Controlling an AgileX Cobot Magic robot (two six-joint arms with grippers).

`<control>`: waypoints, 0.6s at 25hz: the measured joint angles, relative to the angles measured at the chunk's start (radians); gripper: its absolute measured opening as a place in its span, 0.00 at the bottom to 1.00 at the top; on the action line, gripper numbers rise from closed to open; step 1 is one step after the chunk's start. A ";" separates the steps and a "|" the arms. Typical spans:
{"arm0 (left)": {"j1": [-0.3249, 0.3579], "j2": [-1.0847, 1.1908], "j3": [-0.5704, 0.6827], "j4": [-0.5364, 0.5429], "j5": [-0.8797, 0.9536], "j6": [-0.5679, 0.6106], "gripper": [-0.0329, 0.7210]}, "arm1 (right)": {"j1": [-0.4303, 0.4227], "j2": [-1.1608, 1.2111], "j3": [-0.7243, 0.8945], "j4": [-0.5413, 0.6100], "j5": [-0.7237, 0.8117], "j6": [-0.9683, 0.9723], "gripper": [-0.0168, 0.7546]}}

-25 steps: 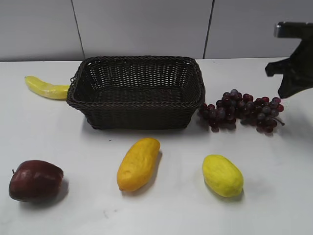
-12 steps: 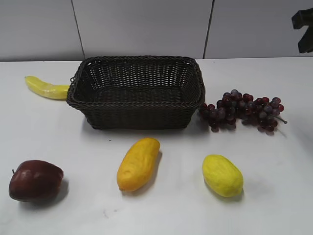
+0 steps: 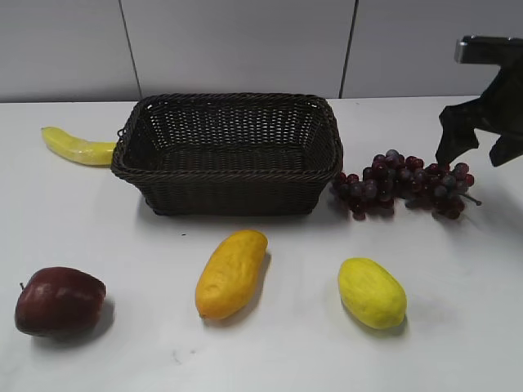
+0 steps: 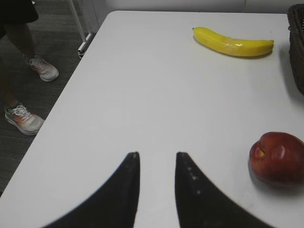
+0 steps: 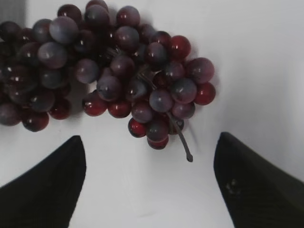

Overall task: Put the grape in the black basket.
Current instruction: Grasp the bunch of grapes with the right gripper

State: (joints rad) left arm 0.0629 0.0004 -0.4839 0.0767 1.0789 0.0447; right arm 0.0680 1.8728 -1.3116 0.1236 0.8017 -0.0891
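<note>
From the exterior view, the grape (image 3: pixel 402 184) lies on the counter (image 3: pixel 458 327) just to the right of the black basket (image 3: pixel 227 152), its long axis running left to right, the near end almost touching the basket's right wall and the thin stem pointing away to the right. My right gripper (image 3: pixel 478 147) hangs above and slightly behind the stem end of the bunch, apart from it; my left arm does not show here, so the right is plainly the nearer one. In the left wrist view, my left gripper (image 4: pixel 154 159) hovers over bare counter with its jaws only narrowly parted and nothing between them, an apple (image 4: pixel 279 157) to one side and a banana (image 4: pixel 232 42) further off, no grape in sight. In the right wrist view, my right gripper (image 5: pixel 149 156) is spread wide and empty, and the grape (image 5: pixel 118 80) lies just ahead of the fingertips, its stem end reaching into the gap while the bulk stretches off to the left of the picture. I judge the coming move to be a short drop forward onto that end.
</note>
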 joint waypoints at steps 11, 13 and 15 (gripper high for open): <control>0.000 0.000 0.000 0.000 0.000 0.000 0.35 | 0.000 0.179 0.000 0.008 -0.144 0.000 0.76; 0.000 0.000 0.000 0.000 0.000 0.000 0.35 | 0.000 0.184 0.000 0.009 -0.165 -0.001 0.71; 0.000 0.000 0.000 0.000 0.000 0.000 0.35 | 0.000 0.191 0.000 0.010 -0.178 -0.001 0.60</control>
State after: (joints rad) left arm 0.0629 0.0004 -0.4839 0.0767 1.0789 0.0447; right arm 0.0680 2.0640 -1.3116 0.1332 0.6240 -0.0905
